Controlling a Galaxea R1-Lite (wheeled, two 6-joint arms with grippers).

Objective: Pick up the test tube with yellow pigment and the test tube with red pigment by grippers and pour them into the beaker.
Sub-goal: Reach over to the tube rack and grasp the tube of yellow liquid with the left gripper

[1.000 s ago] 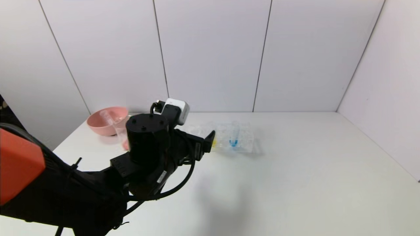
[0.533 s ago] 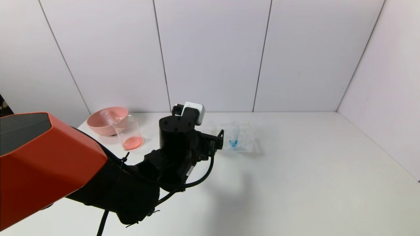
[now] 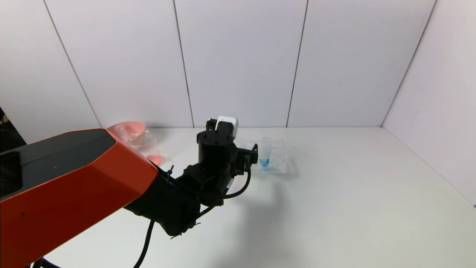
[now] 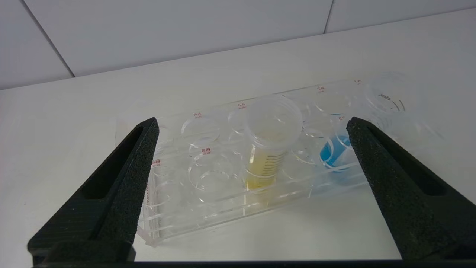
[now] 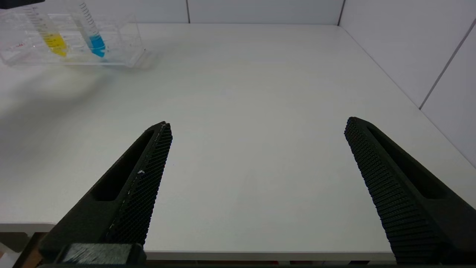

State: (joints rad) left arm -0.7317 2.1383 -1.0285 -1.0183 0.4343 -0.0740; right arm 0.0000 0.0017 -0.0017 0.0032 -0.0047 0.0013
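The test tube with yellow pigment (image 4: 264, 156) stands upright in a clear rack (image 4: 208, 208), also seen from the right wrist as the yellow tube (image 5: 53, 35). My left gripper (image 4: 252, 123) is open, with the tube's mouth between its wide-spread fingers and touching neither. In the head view the left gripper (image 3: 253, 154) sits at the rack's (image 3: 279, 158) near-left side and hides the yellow tube. The beaker (image 3: 151, 147) holds red liquid at its bottom, partly behind my left arm. The test tube with red pigment is out of view. My right gripper (image 5: 258, 123) hangs open over the table's front edge.
A tube with blue liquid (image 3: 265, 153) stands in the rack to the right of the yellow one. A pink bowl (image 3: 130, 128) with a clear tube leaning in it sits at the back left, behind the beaker. White walls close the table at the back and right.
My left arm has reached forward and to the right, bringing its open gripper up to the rack. The orange forearm now covers part of the beaker and bowl.
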